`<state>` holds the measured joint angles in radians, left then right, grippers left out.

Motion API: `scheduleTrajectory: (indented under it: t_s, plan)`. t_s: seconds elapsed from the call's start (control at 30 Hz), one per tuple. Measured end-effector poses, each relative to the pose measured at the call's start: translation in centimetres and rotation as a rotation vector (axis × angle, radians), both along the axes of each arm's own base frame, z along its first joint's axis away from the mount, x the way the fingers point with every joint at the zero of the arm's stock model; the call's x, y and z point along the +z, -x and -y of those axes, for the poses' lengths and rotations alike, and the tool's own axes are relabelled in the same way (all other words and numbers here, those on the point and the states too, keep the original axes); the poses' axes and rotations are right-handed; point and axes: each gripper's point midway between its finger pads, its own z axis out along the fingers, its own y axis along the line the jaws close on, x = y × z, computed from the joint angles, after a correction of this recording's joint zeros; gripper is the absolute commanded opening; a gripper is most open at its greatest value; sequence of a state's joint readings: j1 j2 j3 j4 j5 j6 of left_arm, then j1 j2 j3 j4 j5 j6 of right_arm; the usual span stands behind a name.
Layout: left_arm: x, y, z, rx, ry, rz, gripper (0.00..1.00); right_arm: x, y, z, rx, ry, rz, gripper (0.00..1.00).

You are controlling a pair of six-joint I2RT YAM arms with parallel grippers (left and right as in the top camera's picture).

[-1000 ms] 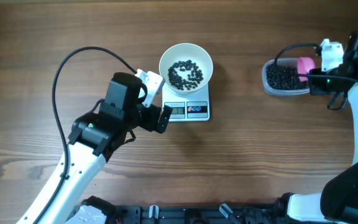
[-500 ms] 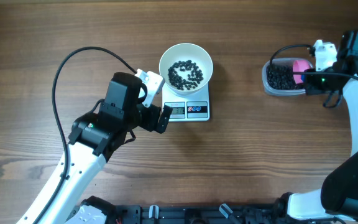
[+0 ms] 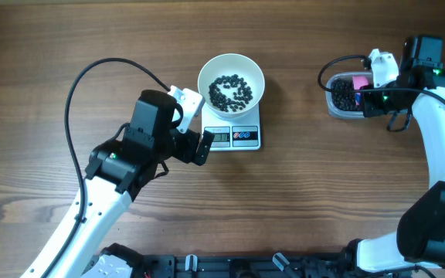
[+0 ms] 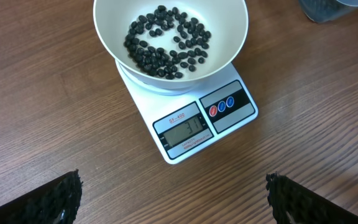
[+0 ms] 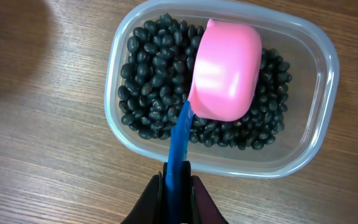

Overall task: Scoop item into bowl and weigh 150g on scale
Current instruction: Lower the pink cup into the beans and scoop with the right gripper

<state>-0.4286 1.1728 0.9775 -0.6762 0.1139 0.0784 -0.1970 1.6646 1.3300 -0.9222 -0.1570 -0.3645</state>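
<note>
The white bowl stands on the white scale with a thin layer of black beans in its bottom. The scale's display is lit with digits. My left gripper hovers open just in front of the scale, with nothing between its fingers. More of the item fills a clear tub at the right. My right gripper is shut on the blue handle of the pink scoop. The scoop's rounded back faces up over the beans in the tub.
The left arm and its black cable take up the table's left half. The right arm runs down the right edge. Bare wood lies between the scale and the tub.
My right gripper has carried the pink scoop leftward over the tub. The left arm, bowl and scale have not moved.
</note>
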Motion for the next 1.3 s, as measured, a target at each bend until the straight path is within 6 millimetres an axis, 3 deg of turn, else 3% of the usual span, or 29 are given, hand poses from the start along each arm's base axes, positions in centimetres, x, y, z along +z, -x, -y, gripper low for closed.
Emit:
scheduleTrajectory:
  t_s: [1.0,1.3]
  plan:
    - [0.0,0.0,0.0,0.0,0.0,0.0,1.0,0.4,0.5,-0.7,0.008,-0.048,-0.002,0.04]
    - [0.0,0.0,0.0,0.0,0.0,0.0,1.0,0.6,1.4,0.5,-0.05,-0.16,-0.011,0.04]
